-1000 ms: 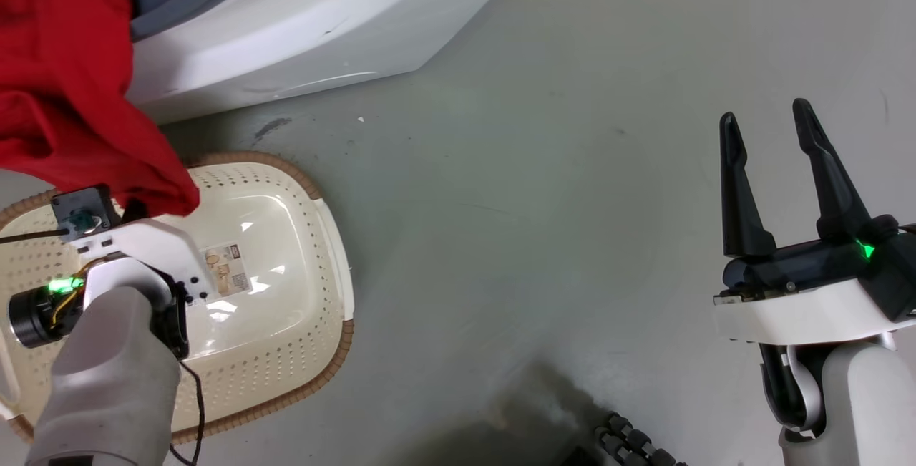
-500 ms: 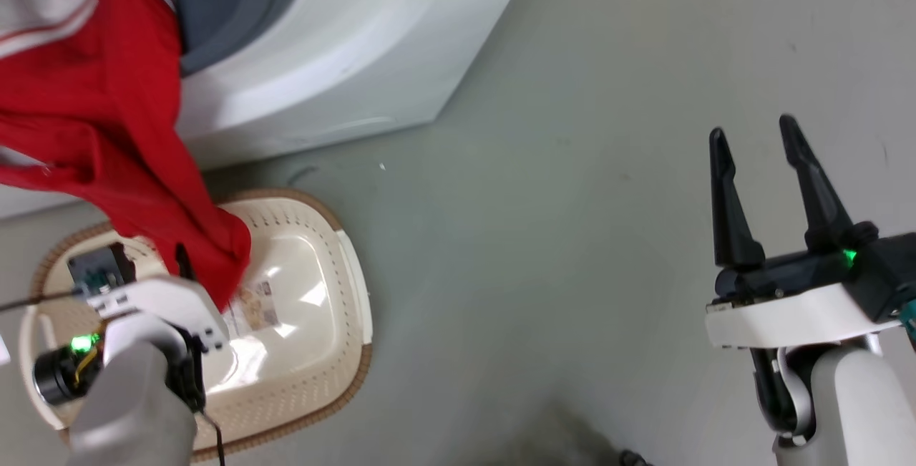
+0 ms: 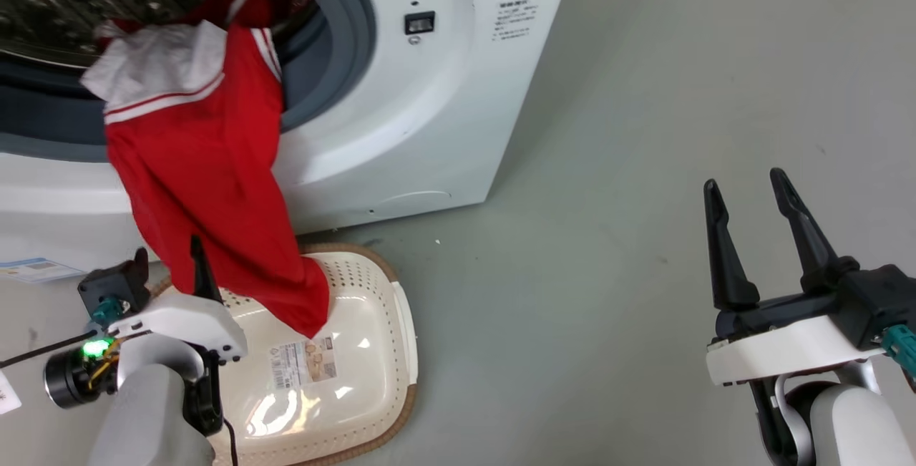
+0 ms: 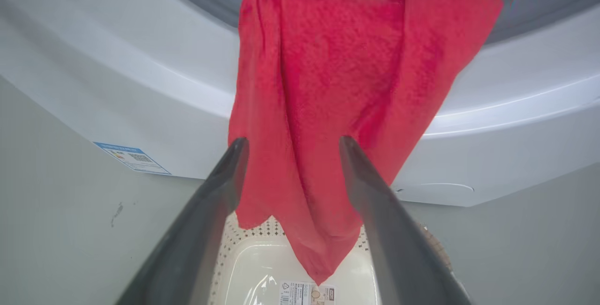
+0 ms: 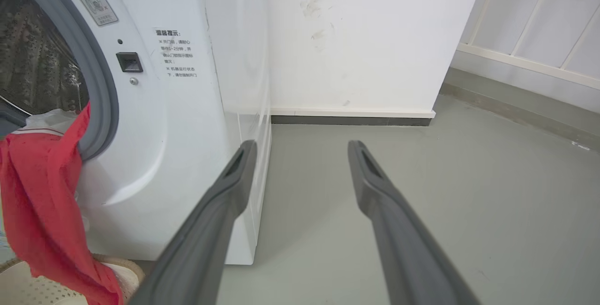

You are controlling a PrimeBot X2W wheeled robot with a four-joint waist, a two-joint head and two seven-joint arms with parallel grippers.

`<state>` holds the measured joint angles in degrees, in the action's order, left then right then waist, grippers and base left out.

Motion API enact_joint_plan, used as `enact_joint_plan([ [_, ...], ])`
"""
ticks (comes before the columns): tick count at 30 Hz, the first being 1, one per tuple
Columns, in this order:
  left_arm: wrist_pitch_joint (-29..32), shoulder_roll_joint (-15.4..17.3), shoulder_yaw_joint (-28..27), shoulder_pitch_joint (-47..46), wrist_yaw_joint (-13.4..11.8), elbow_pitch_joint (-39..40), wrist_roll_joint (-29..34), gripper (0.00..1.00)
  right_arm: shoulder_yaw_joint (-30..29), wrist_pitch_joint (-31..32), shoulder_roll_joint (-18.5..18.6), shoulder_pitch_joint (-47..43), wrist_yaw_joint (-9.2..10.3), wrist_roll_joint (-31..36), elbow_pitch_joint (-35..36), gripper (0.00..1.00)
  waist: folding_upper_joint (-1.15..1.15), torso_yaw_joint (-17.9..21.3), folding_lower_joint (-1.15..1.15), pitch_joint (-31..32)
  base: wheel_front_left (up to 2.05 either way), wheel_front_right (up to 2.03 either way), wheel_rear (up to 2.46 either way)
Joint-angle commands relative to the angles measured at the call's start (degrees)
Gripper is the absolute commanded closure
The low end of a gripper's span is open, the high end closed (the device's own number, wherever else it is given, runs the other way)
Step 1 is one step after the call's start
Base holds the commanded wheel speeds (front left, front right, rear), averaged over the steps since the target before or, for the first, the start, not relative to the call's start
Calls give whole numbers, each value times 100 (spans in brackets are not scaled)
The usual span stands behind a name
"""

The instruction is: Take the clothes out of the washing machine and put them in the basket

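Observation:
The clothes (image 3: 207, 187) are a red garment with white trim. It hangs from the steel drum over the grey ring of the washing machine (image 3: 429, 108), and its lower tip reaches into the cream basket (image 3: 401, 308) on the floor in front. My left gripper (image 3: 197, 265) stands over the basket's left part, beside the hanging cloth. In the left wrist view, that gripper (image 4: 290, 143) is open and the clothes (image 4: 337, 85) hang just beyond its fingers, above the basket (image 4: 253, 267). My right gripper (image 3: 744, 187) is open over bare floor, holding nothing. More red fabric lies inside the drum.
Grey floor (image 3: 608, 165) stretches right of the machine. A white wall with a dark skirting (image 5: 351, 120) stands behind it. A blue and white label (image 3: 28, 269) sits low at the machine's left. A thin black cable trails from my left arm.
The head camera has tilted up, bringing the drum opening and machine front into view. The garment now hangs straighter with its tip in the basket. The right gripper stays open.

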<state>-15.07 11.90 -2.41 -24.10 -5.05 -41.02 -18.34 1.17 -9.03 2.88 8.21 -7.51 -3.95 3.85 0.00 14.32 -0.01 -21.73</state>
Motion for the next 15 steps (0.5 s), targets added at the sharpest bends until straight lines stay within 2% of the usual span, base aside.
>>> enact_joint_plan([
  [1, -15, 5, -29, 31, 24, 197, 138, 0, 17, 34, 0, -92, 4, 20, 50, 0, 0, -81, 1, 124, 0, 0, 0],
  [7, 16, 263, 144, -460, 210, 41, 388, 0, 63, 70, -1, -126, 4, -57, 76, 0, 0, -3, 1, 51, 0, 0, 0],
  [15, 961, 822, 456, -1532, 500, -690, 610, 0, 130, -23, -1, 46, 4, -250, -20, 0, 0, 357, 1, -355, 0, 0, 0],
])
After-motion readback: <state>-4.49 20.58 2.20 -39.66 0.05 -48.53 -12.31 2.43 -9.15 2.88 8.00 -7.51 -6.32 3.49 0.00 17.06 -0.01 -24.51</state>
